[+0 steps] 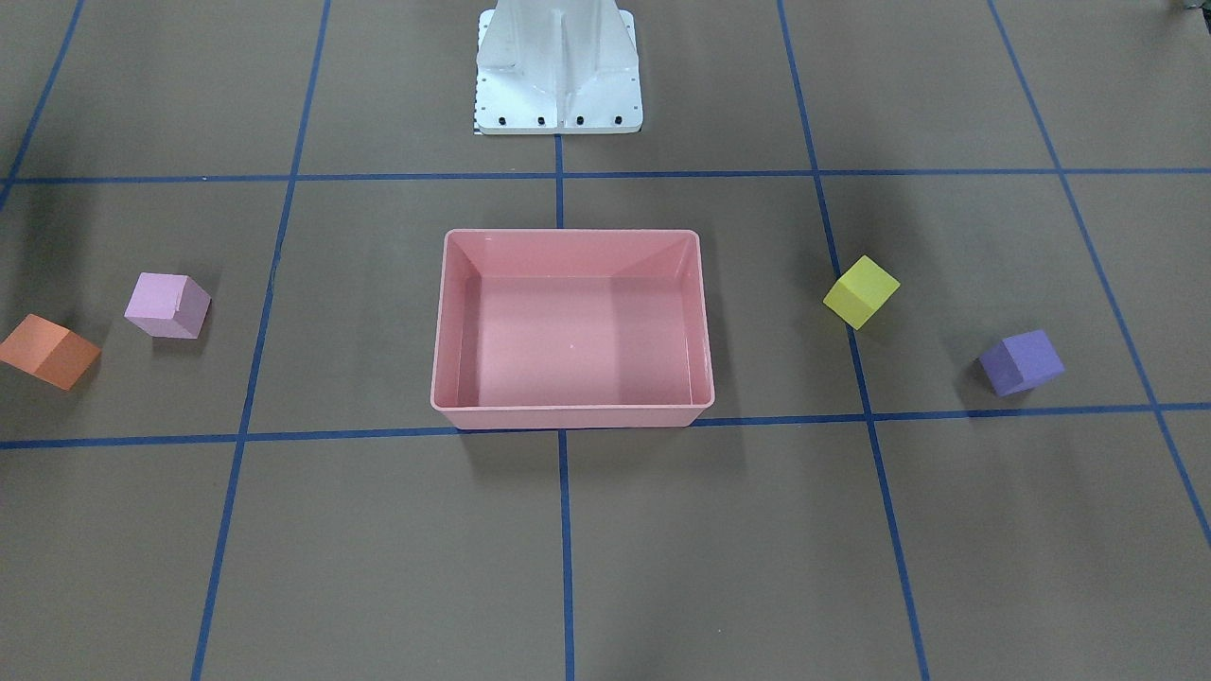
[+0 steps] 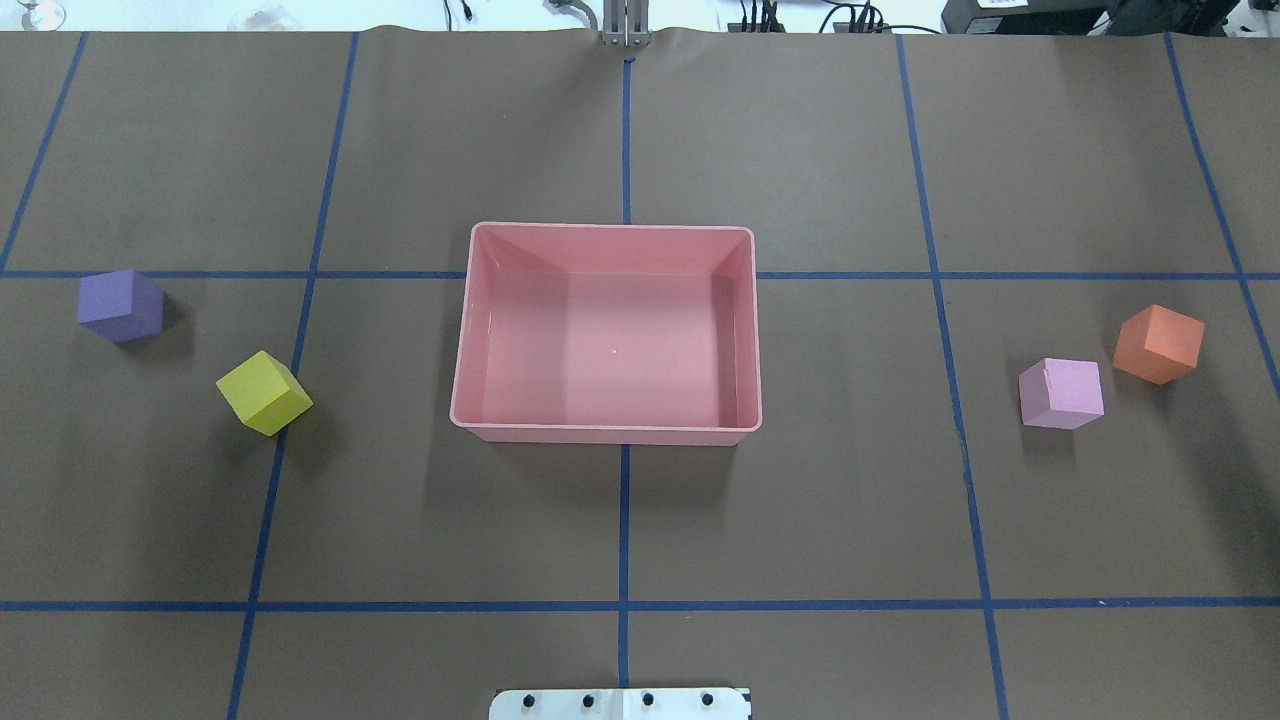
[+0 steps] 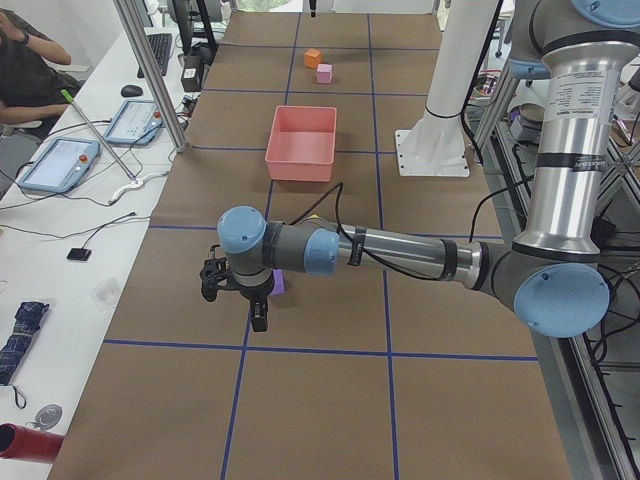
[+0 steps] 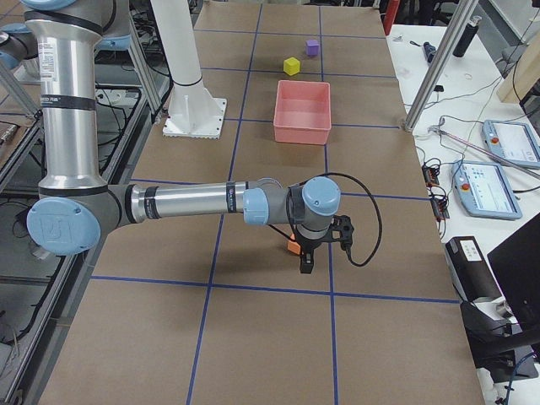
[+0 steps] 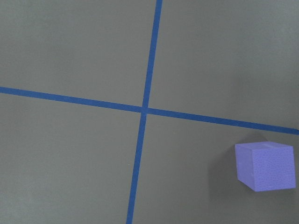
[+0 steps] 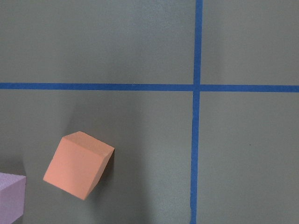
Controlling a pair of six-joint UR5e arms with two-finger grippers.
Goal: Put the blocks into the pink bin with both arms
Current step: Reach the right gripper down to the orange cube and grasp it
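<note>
- Surface: table covered in brown paper marked with a blue tape grid; white pedestal base at the robot's side; white side bench with tablets and a seated operator in the exterior left view.
- Pink bin: central, straddling a tape crossing.
- Blocks, all on the paper outside the bin: purple cube and yellow cube on my left-arm side; light pink cube and orange cube on the right-arm side, close together but apart.
- Left gripper: low over the purple cube, its jaws wide open.
- Right gripper: low over the orange cube; jaws likewise wide open.
- Hidden or cut: both side views half-cover the near cube behind the gripper; the right wrist view crops the light pink cube at its corner.
- Room: bare paper lies between each cube pair and the bin walls.
</note>
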